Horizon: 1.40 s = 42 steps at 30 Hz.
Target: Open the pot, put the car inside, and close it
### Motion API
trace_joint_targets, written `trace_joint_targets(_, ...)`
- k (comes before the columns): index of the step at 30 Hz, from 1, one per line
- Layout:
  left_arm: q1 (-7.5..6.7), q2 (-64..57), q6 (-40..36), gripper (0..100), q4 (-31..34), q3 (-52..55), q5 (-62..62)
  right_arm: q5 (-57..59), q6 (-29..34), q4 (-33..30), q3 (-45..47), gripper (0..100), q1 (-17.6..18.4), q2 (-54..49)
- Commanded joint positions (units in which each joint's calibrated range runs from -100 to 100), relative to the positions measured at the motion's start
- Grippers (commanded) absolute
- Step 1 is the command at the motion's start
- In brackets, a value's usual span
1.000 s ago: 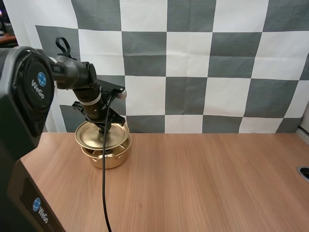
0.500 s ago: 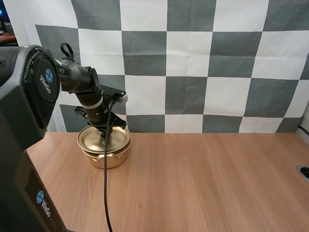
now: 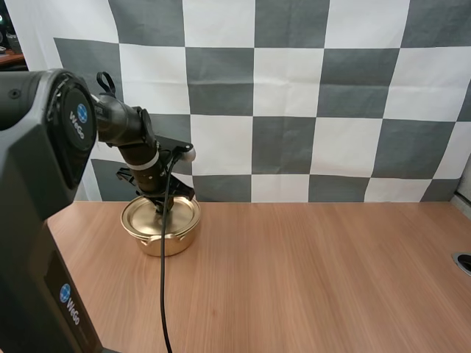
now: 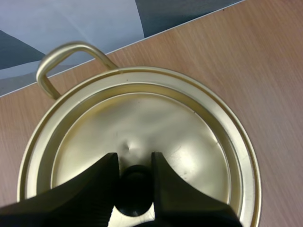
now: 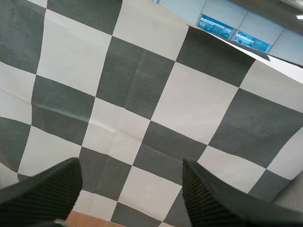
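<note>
The pot (image 3: 168, 241) stands at the far left of the bench (image 3: 309, 279), near its back edge. It is golden, and its lid (image 3: 143, 217) lies flat on it. From the high view, the left arm reaches down from the left side to the middle of the lid. The left fingers (image 3: 162, 207) are at the lid's centre, and a side handle of the pot points towards the front.

In the left wrist view I look straight down on the lid (image 4: 151, 118). It sits inside the rim of the pot, with no gap that I can see. The two black fingers stand on both sides of the small dark knob (image 4: 135, 189) in the middle of the lid. Their ribbed inner faces touch it, so they are clamped on the knob. A looped handle (image 4: 71, 56) of the pot sticks out beyond the rim, over the wooden bench.

In the right wrist view the right fingers (image 5: 68, 182) are wide apart with nothing between them. They are raised well off the bench.
</note>
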Motion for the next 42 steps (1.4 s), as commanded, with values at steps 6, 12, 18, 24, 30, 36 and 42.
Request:
trace_joint_targets(6, 0.0, 0.09, -1.9, 9, 0.02, 0.01, -0.15, 0.0, -0.08, 0.0, 0.02, 100, -0.04, -0.02)
trace_joint_targets(12, 0.0, 0.09, -1.13, 38, -0.03, 0.01, -0.15, 0.0, -0.08, 0.0, 0.02, 100, -0.04, -0.02)
trace_joint_targets(18, 0.0, 0.09, -1.05, 47, 0.2, 0.01, -0.15, 0.0, -0.08, 0.0, 0.02, 100, -0.04, -0.02)
trace_joint_targets(24, 0.0, 0.09, 0.11, 65, 0.2, 0.01, -0.15, 0.0, -0.18, 0.0, 0.02, 100, -0.04, -0.02)
trace_joint_targets(30, 0.0, -0.03, 1.95, 100, 1.59, 0.01, -0.15, 0.0, -0.48, 0.52, 0.02, 100, -0.04, -0.02)
trace_joint_targets(36, 0.0, -0.03, 1.6, 100, 1.95, 0.01, 1.04, 0.0, -0.48, 0.52, 0.02, 100, -0.04, -0.02)
trace_joint_targets(42, 0.0, -0.03, 1.17, 100, 1.95, -0.27, 0.44, 0.0, -0.48, 0.52, 0.02, 100, -0.04, -0.02)
